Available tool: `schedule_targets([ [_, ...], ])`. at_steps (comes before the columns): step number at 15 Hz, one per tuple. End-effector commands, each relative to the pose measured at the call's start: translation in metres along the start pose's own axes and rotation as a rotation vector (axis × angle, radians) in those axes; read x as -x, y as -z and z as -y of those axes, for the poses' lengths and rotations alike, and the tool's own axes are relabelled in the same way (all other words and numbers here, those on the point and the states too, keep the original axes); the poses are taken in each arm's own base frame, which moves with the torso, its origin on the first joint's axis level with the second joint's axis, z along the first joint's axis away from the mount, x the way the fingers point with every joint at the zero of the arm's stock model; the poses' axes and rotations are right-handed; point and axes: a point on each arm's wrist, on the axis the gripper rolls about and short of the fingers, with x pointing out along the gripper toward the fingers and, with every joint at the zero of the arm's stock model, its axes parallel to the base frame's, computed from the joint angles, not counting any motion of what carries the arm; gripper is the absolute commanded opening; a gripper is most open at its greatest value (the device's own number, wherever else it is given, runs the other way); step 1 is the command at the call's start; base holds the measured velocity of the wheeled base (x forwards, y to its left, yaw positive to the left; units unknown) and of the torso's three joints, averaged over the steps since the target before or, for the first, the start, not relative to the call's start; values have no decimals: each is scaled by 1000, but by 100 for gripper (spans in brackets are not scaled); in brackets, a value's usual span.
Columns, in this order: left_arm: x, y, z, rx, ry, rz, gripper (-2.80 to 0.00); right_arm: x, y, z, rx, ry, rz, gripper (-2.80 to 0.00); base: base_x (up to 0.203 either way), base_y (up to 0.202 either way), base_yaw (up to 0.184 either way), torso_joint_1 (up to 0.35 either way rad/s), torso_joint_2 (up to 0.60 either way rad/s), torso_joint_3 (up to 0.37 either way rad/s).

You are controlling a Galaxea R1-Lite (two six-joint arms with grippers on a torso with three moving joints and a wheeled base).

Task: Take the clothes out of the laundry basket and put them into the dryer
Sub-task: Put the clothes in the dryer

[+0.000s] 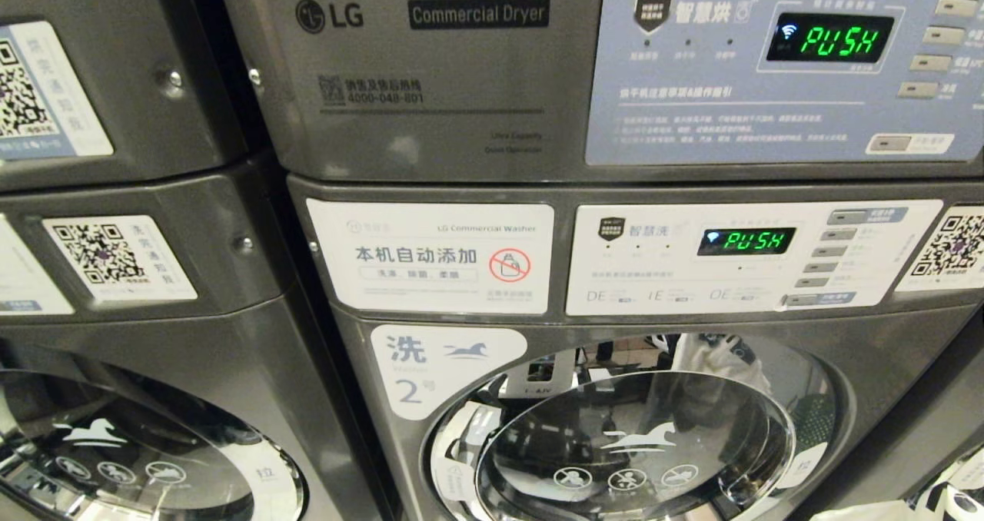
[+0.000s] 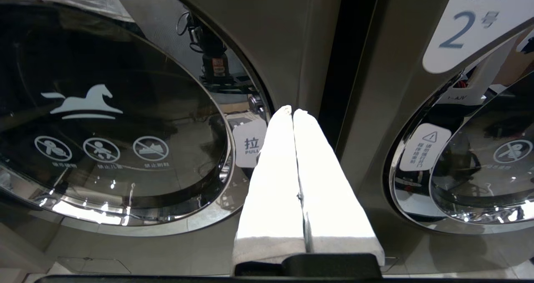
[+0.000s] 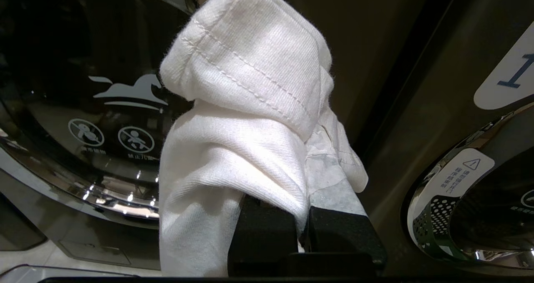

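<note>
The big grey dryer (image 1: 430, 68) sits on top, with "LG" and "Commercial Dryer" on its front, and its little screen (image 1: 830, 38) glows "PUSH". Under it is a washer (image 1: 615, 336) marked "LG Commercial Washer" and the number 2, with a round shiny door (image 1: 638, 444).

Neither arm shows in the head view. The right gripper (image 3: 302, 216) points at the machines, low down between two doors. Its fingers are squeezed tight on a white cloth (image 3: 246, 120) that drapes over them. The left gripper (image 2: 292, 112) also points at the machines, its white-wrapped fingers (image 2: 275, 183) pressed together, holding nothing.
</note>
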Motion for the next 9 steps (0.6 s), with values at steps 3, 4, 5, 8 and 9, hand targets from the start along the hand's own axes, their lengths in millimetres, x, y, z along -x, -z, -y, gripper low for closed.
schedule_targets([
  [3,0,0,0,0,0,-1,-280,0,0,0,-1,-1,-1,-280,0,0,0,228,-483,-270],
  [4,0,0,0,0,0,0,-280,0,0,0,1,1,-1,-280,0,0,0,232,-495,-263],
  [5,0,0,0,0,0,-1,-280,0,0,0,2,1,-1,-280,0,0,0,228,-490,-272],
  [8,0,0,0,0,0,-1,-280,0,0,0,4,-1,1,-280,0,0,0,238,-504,-271],
  [9,0,0,0,0,0,-1,-280,0,0,0,4,-1,0,-280,0,0,0,246,-522,-278],
])
